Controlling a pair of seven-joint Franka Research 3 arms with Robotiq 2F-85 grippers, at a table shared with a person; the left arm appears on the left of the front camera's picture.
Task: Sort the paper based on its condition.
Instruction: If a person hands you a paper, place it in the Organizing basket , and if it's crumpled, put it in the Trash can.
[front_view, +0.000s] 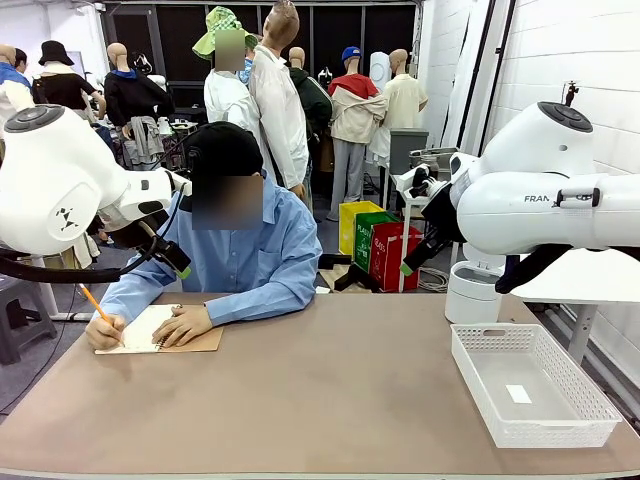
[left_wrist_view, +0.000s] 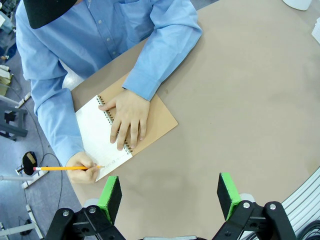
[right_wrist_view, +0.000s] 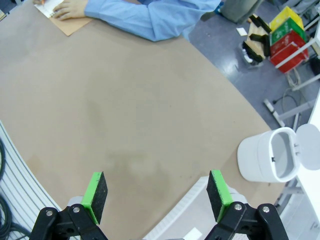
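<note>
The brown counter (front_view: 330, 390) spans the lower half of the front view. At middle left lies an open spiral notebook (front_view: 150, 330) with its kraft cover showing, and a person's hand (front_view: 183, 325) rests flat on it. At lower right sits a white mesh basket (front_view: 550, 432) holding a tiny white scrap (front_view: 518, 394). A white bin (front_view: 472, 293) at the counter's right far edge may stand on it or just behind.

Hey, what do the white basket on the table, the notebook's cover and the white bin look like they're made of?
white basket: likely moulded plastic, matte, judging by its even lattice walls and rounded rim.
notebook cover: seems to be kraft card, a dull, unprinted brown that lies flat.
white bin: probably smooth plastic with a slight sheen, though that can't be confirmed.
</note>
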